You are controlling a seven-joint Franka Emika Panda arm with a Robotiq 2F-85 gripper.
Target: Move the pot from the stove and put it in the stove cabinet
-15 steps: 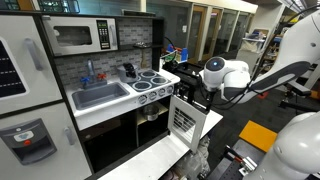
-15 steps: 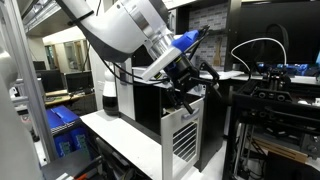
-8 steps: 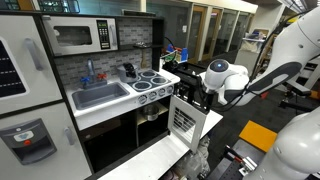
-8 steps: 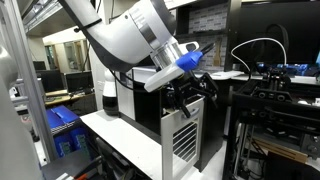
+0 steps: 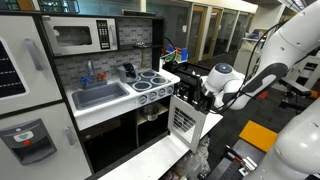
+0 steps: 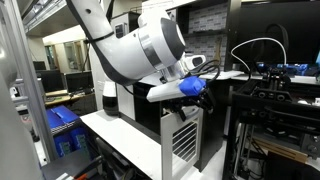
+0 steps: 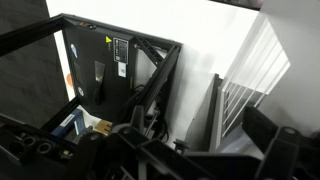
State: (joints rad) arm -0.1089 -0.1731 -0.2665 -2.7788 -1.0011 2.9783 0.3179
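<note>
The white stove (image 5: 150, 80) with four dark burners has no pot on it. A small shiny silver thing (image 5: 152, 114), apparently the pot, sits in the dark stove cabinet below. The cabinet's white door (image 5: 183, 120) with its slatted window stands swung open; it also shows in the other exterior view (image 6: 183, 138) and in the wrist view (image 7: 245, 85). My gripper (image 5: 196, 97) is at the door's top edge, outside the cabinet, mostly hidden behind the wrist (image 6: 190, 90). In the wrist view its dark fingers (image 7: 285, 150) stand wide apart with nothing between them.
A black utensil (image 5: 128, 70) stands at the back of the stove. The grey sink (image 5: 100, 95) and faucet are beside it, and a microwave (image 5: 80, 37) is above. A black metal frame (image 7: 110, 70) is close by in the wrist view.
The wrist has rolled and swung toward the open door's top edge. The door and the shiny thing in the cabinet have not moved.
</note>
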